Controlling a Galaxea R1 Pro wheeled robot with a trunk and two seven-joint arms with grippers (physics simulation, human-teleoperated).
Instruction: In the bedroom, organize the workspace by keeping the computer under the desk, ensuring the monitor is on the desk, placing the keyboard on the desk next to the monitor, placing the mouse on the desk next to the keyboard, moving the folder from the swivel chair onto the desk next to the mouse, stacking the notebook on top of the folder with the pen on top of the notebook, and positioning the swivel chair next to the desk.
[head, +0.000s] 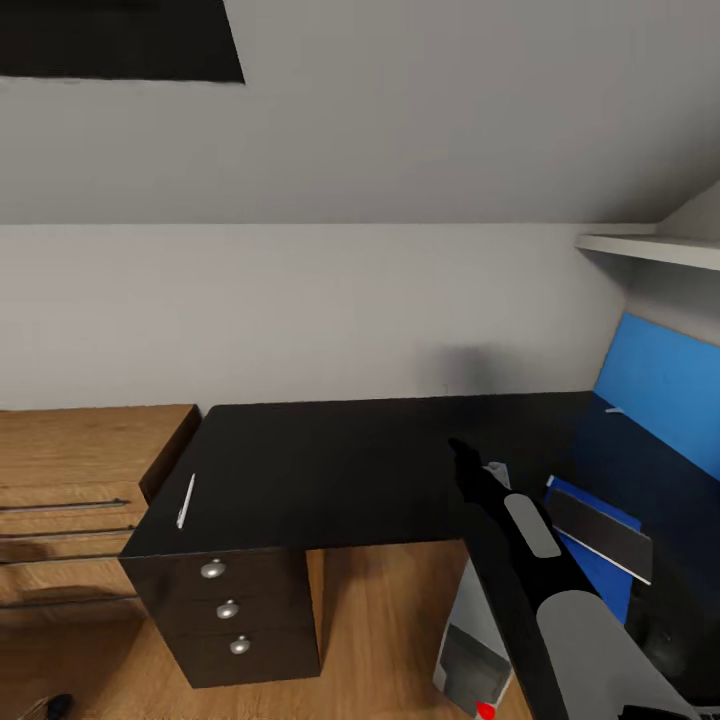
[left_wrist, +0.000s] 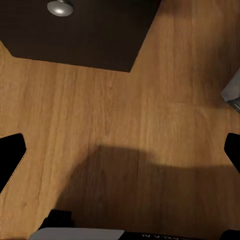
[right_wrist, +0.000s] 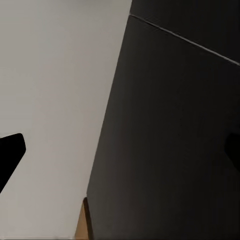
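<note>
The long black L-shaped counter (head: 340, 470) stands against the pale wall, its three-drawer black unit with round silver knobs (head: 228, 610) at the near left corner. The thin white stick pen (head: 185, 501) lies on the counter's left near edge, just above that unit and well apart from both sets of jaws. On the counter's right wing, the thin flat dark grey notebook (head: 600, 533) rests on the bright blue flat folder (head: 600, 570), and beyond them a blue wall panel (head: 660, 395) rises under a white shelf (head: 650, 247). The right arm reaches forward over the counter, its right jaws (head: 462, 455) hovering above the bare black top, left of the notebook and far right of the pen; in the right wrist view their tips sit wide apart with nothing between them. The left jaws (left_wrist: 120, 150) hang spread and empty over the wooden floor (left_wrist: 125, 115) near the drawer unit's base. The small silver-grey tower computer (head: 475, 640) stands on the floor under the counter. A light-wood chest (head: 70, 500) adjoins the counter on the left.
</note>
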